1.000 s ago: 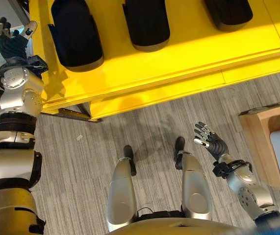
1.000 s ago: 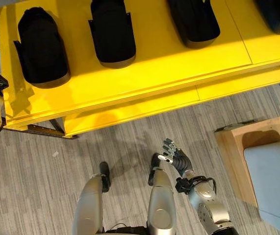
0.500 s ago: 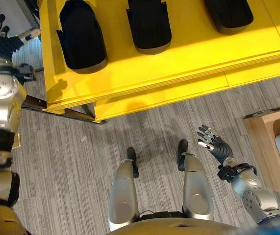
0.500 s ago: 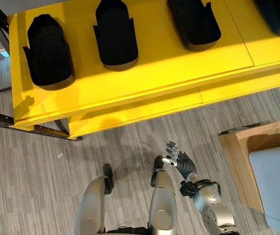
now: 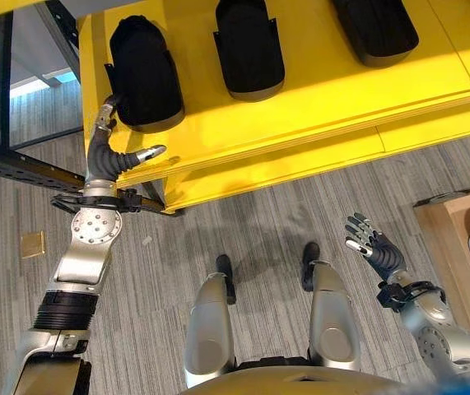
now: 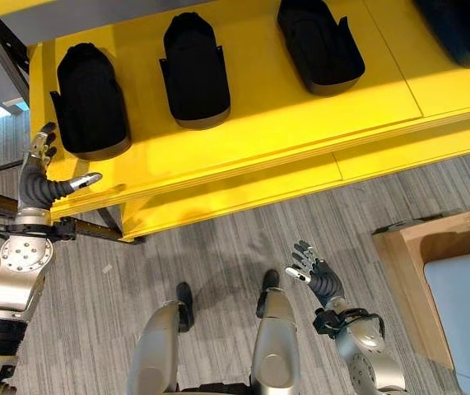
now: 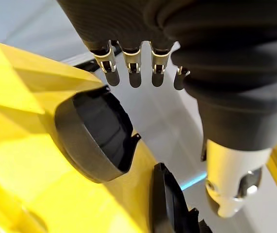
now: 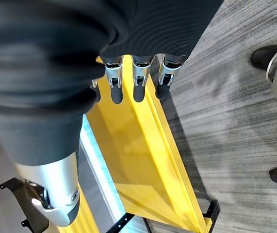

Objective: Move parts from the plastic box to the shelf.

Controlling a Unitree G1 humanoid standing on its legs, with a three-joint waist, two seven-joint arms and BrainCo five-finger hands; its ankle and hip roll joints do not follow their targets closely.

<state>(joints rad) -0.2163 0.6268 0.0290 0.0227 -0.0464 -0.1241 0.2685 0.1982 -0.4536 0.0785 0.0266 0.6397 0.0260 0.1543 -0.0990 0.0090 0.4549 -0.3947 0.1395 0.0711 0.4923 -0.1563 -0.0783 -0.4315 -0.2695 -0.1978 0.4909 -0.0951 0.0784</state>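
3 black moulded parts (image 6: 91,100) (image 6: 192,68) (image 6: 318,42) are seen lying in a row on the yellow shelf (image 6: 243,140), open shells with raised side walls; a 4th (image 6: 463,25) is cut off at the edge. They are judged stiff, light and smooth, best taken across the side walls. The left hand (image 6: 40,181) is held empty, fingers spread, just beside the leftmost part. The right hand (image 6: 320,275) hangs relaxed and empty over the carpet (image 6: 202,247), near a wooden crate (image 6: 416,255).
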